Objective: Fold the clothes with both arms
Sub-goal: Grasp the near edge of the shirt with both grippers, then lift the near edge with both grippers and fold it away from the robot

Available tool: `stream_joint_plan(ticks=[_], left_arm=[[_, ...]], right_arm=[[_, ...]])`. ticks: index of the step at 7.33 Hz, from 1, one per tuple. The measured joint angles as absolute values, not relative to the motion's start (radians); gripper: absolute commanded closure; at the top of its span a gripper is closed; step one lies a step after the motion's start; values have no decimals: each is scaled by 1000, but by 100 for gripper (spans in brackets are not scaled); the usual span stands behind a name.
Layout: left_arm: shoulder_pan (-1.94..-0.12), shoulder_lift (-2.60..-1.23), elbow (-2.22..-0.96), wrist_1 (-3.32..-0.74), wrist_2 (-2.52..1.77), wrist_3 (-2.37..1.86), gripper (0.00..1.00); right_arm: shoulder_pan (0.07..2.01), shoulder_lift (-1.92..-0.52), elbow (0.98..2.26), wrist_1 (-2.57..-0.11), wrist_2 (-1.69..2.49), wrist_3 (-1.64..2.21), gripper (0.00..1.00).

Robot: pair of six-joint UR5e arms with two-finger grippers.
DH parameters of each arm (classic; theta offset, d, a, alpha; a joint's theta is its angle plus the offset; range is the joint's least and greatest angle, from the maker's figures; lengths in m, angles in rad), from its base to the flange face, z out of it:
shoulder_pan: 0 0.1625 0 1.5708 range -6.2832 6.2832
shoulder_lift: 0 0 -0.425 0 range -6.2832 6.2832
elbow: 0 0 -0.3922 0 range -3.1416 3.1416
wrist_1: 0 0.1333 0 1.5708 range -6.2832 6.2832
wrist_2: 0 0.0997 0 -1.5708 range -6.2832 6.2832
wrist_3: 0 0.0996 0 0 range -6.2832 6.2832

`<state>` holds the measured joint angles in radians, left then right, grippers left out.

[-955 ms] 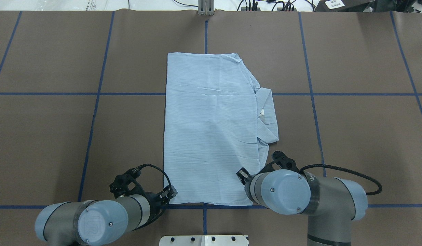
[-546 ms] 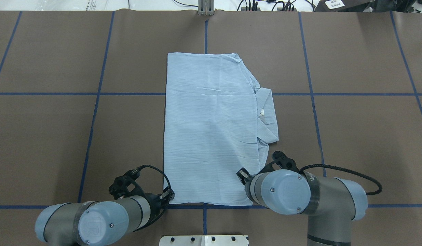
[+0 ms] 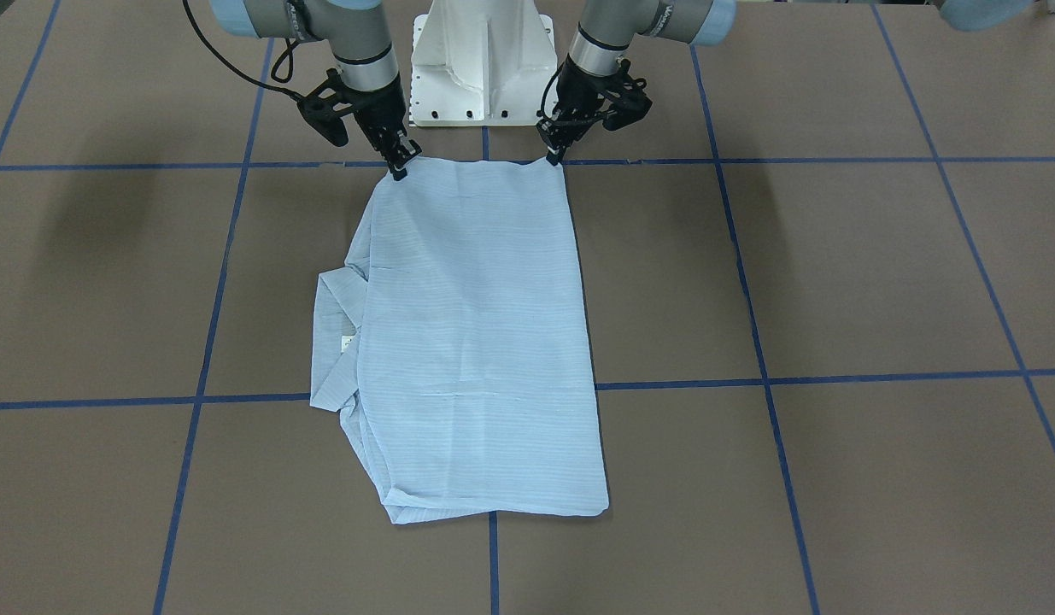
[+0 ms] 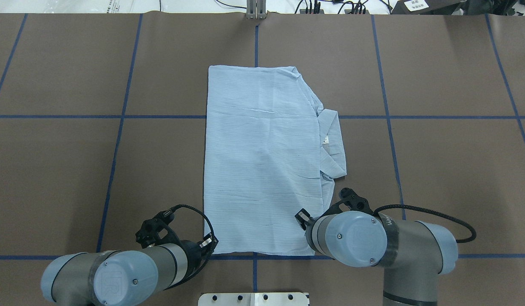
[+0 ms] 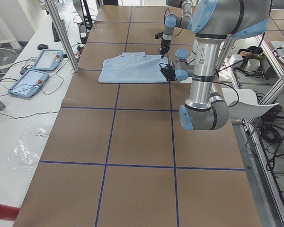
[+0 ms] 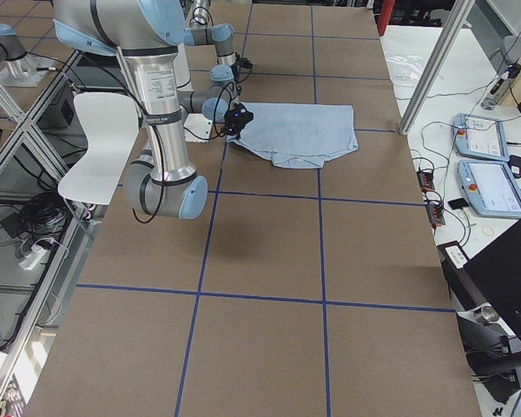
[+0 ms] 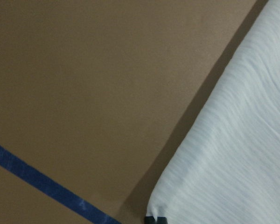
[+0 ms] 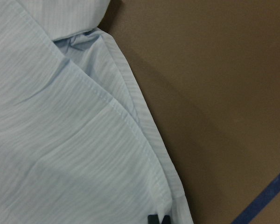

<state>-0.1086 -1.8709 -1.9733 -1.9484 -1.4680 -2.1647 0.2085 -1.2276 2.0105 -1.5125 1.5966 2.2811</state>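
Brown paper covers the table (image 4: 54,170), marked into big squares by blue tape lines (image 4: 117,117). Cables (image 4: 330,6) trail along its far edge, and the white pedestal (image 3: 483,60) stands at the robot's edge. I see the shirt (image 4: 262,161) lying flat mid-table, folded into a long rectangle, with its collar (image 4: 332,140) poking out on the robot's right side. The left gripper (image 3: 551,156) and right gripper (image 3: 399,169) both have their fingers drawn narrow, each pinching one of the two shirt corners nearest the pedestal. Compared with a second ago, the left arm (image 4: 117,276) has eased slightly back toward the base. The shirt and right gripper look unchanged.
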Motion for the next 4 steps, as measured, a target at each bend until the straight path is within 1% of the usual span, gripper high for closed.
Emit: stream_joint_plan(ticks=[2,4], left_arm=[[-109,-1867,-2039,-1947,-1476,-2168,100],[-128,-1861,-2141,-1946,-1509,-2169,100]], right_arm=[[211,-1270,2099,-1513,1596,2320,100],[230,-1303,2187,-1514,1605,2338,100]])
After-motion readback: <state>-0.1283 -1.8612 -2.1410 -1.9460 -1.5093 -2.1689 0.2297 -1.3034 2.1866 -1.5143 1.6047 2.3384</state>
